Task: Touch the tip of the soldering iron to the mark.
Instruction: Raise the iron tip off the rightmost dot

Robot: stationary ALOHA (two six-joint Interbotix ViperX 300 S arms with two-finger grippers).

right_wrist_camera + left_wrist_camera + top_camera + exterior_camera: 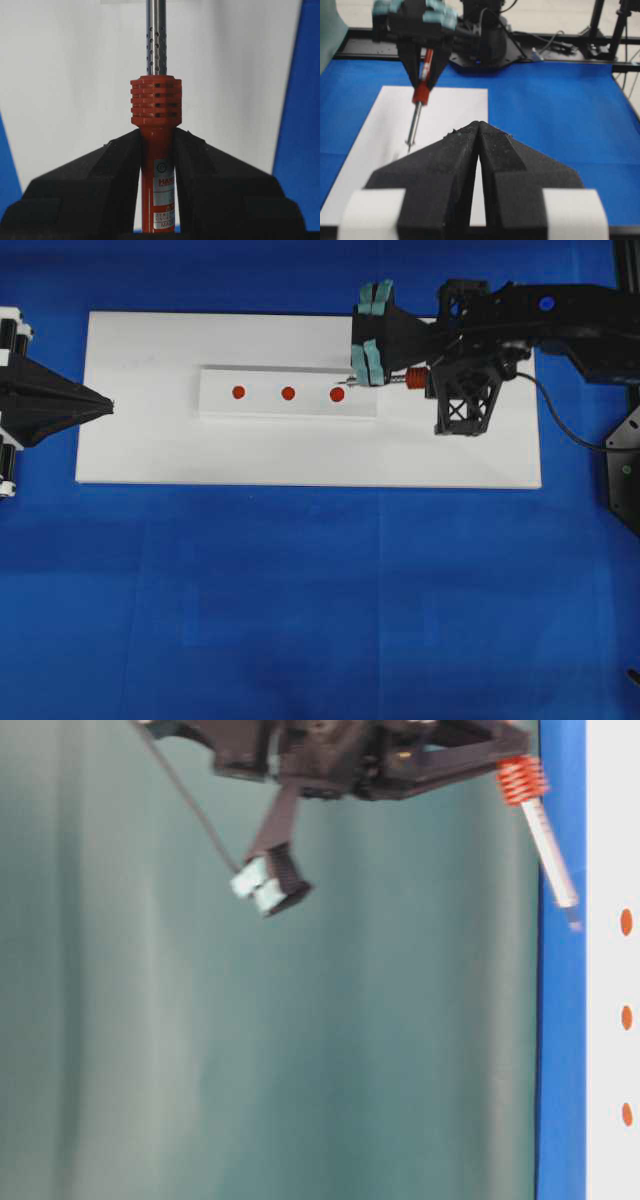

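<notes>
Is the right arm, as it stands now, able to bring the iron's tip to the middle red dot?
Probably yes: the right gripper holds the soldering iron firmly, the tip hovers near the outer dot, and nothing lies between it and the mark.

A blue table (300, 610) holds a big flat white board (150, 450). A long white block (265, 408) lies on the board, a little toward 12 o'clock from the board's middle.
</notes>
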